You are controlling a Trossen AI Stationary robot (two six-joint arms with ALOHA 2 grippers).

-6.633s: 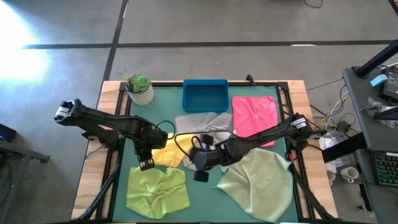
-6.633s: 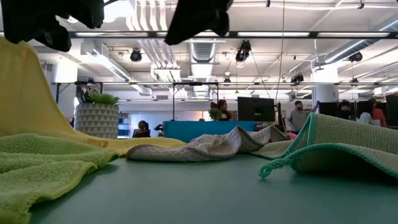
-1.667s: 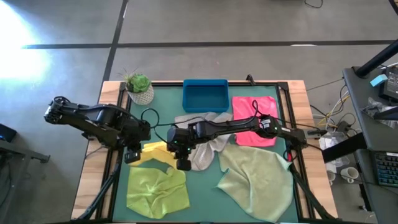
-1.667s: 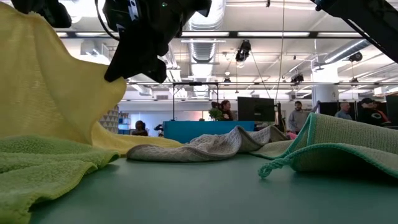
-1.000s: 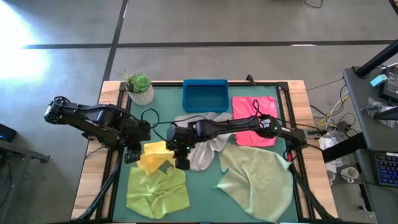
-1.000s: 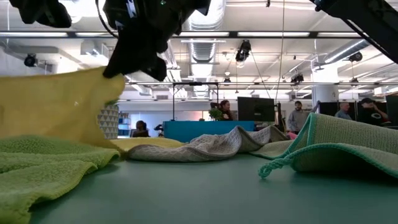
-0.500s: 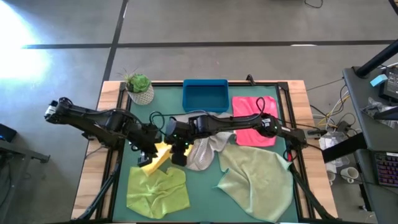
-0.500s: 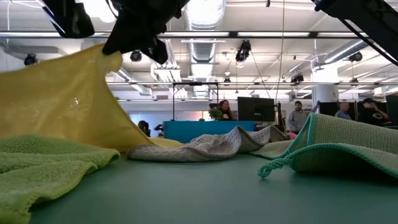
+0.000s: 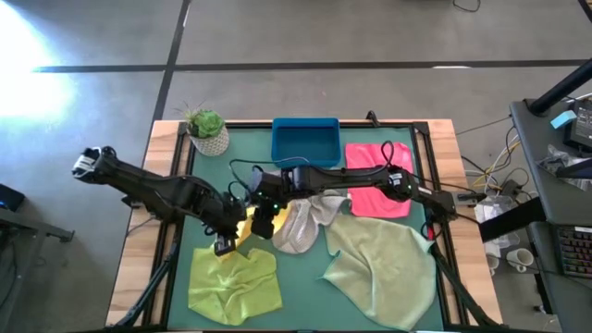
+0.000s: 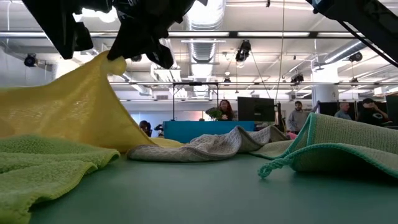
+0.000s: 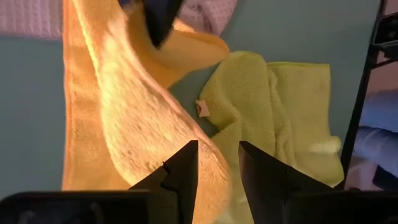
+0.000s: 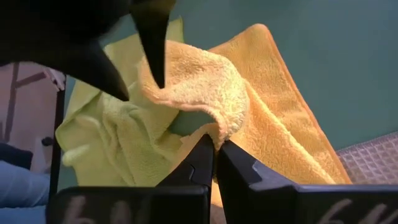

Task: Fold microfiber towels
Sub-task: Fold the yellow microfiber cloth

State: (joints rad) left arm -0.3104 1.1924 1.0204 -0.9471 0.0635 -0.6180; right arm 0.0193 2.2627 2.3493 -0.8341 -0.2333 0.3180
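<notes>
The yellow towel (image 9: 242,228) rises in a narrow ridge between my two grippers; its lower part lies on the table and on the lime green towel (image 9: 233,282). My right gripper (image 9: 262,225) is shut on the yellow towel (image 12: 261,124). My left gripper (image 9: 225,245) is open right beside it, fingers apart over the yellow cloth (image 11: 124,124); whether they touch it I cannot tell. The light grey towel (image 9: 301,222) lies crumpled at the centre, the pale sage towel (image 9: 379,268) at the near right, and the hot pink towel (image 9: 377,180) at the far right. My right gripper pinches a raised fold of the yellow towel (image 12: 225,129) between its two shut fingers, coming at it from above. The cloth drapes slack from the fingers like a tent (image 10: 111,61), and its lower part rests on the table and the lime green towel.
A blue tray (image 9: 305,141) stands at the far middle and a potted plant (image 9: 207,129) at the far left corner. Bare green table shows between the lime green and sage towels (image 9: 301,277). People show in the room behind, in the low view.
My left gripper has gone toward the table's right, close to my right gripper. My right gripper has gone toward the far edge and the table's left, still shut on the yellow towel. The towel's held part is still up off the table.
</notes>
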